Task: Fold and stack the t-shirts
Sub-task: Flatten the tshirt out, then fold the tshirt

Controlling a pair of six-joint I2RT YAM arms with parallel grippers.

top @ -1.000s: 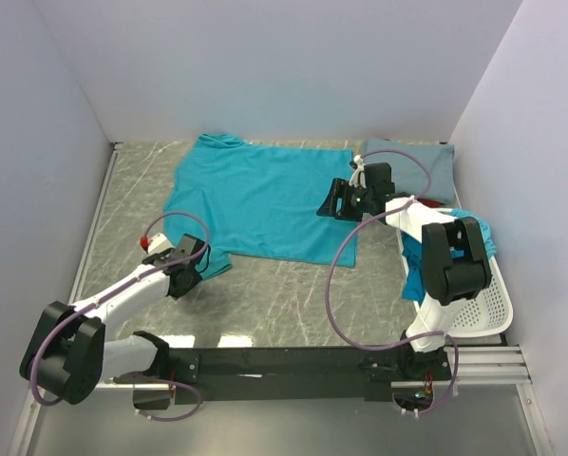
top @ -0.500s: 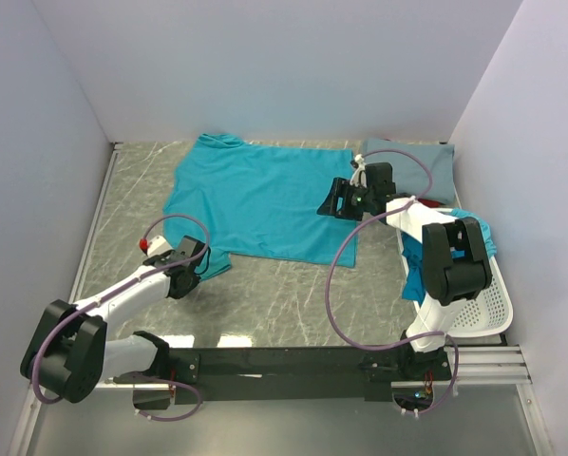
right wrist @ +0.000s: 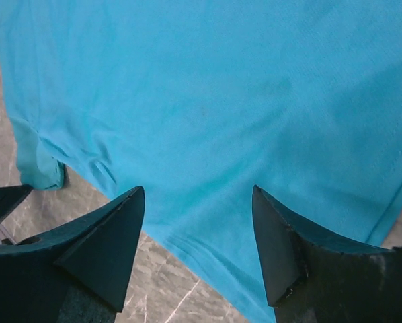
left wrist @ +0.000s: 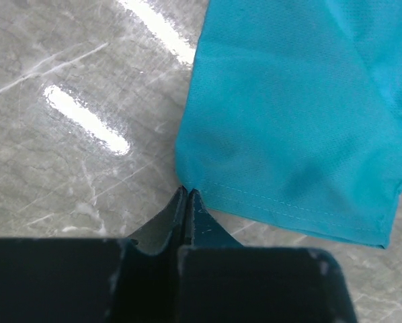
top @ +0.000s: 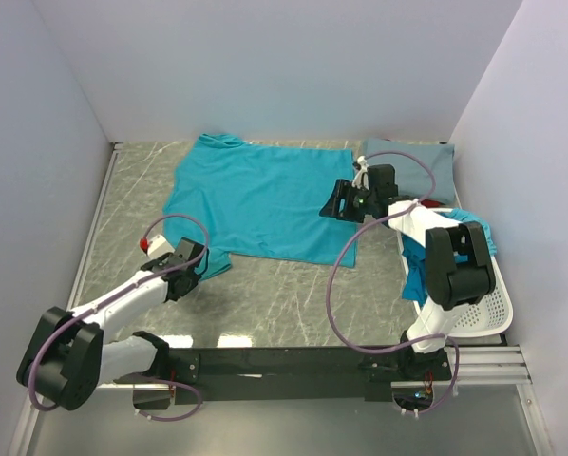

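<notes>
left claw (left wrist: pixel 187 192) was closed tight at the near-left corner of the teal t-shirt (top: pixel 255 195), catch uncertain | right claw (right wrist: pixel 197 190) stood wide, empty, above its right edge | shirt lay flat on table (top: pixel 284 294), spreading away and rightward from left claw

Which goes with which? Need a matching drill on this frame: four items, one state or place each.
1 left gripper
2 right gripper
3 grey-blue t-shirt
4 basket

A folded, far right corner
B open over the teal t-shirt
C white, perforated, right edge
D shut at its sleeve corner

Pairs: 1-D, 2-B, 3-A, 4-C
</notes>
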